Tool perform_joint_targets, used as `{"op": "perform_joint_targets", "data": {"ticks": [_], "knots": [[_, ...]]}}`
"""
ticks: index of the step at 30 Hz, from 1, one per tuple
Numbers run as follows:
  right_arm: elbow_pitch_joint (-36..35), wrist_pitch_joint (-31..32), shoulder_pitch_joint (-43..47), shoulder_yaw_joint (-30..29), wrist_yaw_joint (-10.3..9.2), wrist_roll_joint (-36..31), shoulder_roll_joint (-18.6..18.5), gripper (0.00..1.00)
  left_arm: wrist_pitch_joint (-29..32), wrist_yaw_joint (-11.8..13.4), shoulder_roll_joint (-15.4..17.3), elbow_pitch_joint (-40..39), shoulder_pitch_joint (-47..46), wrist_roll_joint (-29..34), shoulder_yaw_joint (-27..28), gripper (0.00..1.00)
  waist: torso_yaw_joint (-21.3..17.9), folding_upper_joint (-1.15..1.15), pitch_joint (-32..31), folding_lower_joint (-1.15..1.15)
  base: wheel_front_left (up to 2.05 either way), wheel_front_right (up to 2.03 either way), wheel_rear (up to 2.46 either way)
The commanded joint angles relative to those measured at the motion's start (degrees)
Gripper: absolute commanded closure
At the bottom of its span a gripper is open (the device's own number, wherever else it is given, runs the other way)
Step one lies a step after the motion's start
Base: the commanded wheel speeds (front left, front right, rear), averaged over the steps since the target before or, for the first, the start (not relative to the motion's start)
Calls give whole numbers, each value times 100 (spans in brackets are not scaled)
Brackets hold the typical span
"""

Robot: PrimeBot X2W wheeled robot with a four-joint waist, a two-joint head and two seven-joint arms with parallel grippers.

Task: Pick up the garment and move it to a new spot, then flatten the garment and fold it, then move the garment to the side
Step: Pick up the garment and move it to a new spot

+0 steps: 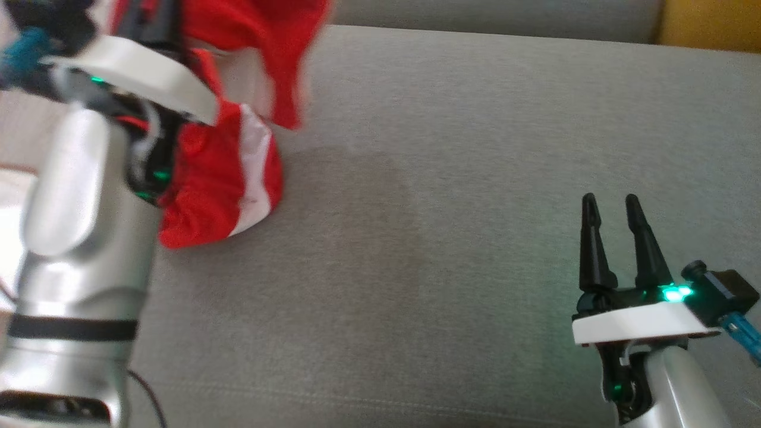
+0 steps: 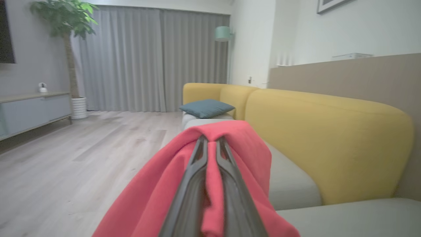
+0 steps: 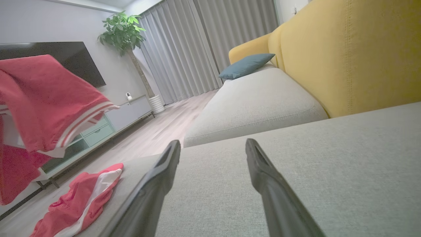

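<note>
Your left gripper (image 2: 212, 140) is clamped shut on the red garment (image 1: 220, 184), holding it up at the sofa's (image 1: 452, 178) left edge, its lower end hanging free. Your right gripper (image 1: 612, 205) stands wide open and empty, well to the right.

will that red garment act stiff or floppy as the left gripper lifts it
Probably floppy: the red garment drapes in folds from the left gripper, its lower end hanging free. Likely light, since a small pinch carries it. The trailing end may drag.
</note>
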Motion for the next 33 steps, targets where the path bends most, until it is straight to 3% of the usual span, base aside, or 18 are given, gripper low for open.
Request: {"op": "perform_joint_targets", "data": {"ticks": [1, 9, 16, 21, 27, 28, 29, 33], "knots": [[-203, -61, -164, 166, 23, 29, -30, 0, 52, 38, 162, -327, -217, -31, 122, 100, -181, 0, -6, 0, 0, 0, 0], [-352, -62, -459, 270, 23, 131, -30, 0, 438, 116, -543, -1039, 127, -336, -274, 100, -1033, 0, 72, 0, 0, 0, 0], [-510, -62, -648, 480, 23, 211, -30, 0, 291, 294, -872, -1067, 93, -547, -667, 100, -1905, 0, 182, 0, 0, 0, 0], [-689, -62, -740, 329, 23, 322, -30, 0, -17, 589, -925, -568, -38, -658, -1167, 100, -2393, 0, 402, 0, 0, 0, 0], [-740, -62, -773, 413, 23, 412, -30, 0, -301, 816, -928, 369, -33, -951, -1575, 98, -2662, 0, 621, 0, 0, 0, 0], [-753, -62, -777, 416, 23, 434, -30, 0, -359, 857, -928, 549, -31, -983, -1652, 53, -2690, 0, 656, 0, 0, 0, 0], [-765, -62, -781, 410, 23, 455, -30, 0, -410, 883, -928, 710, -31, -1015, -1730, 0, -2706, 0, 690, 0, 0, 0, 0], [-780, -62, -776, 307, 23, 476, -30, 0, -581, 882, -929, 1100, -29, -1233, -1957, 0, -2633, 0, 748, 0, 0, 0, 0]]}}
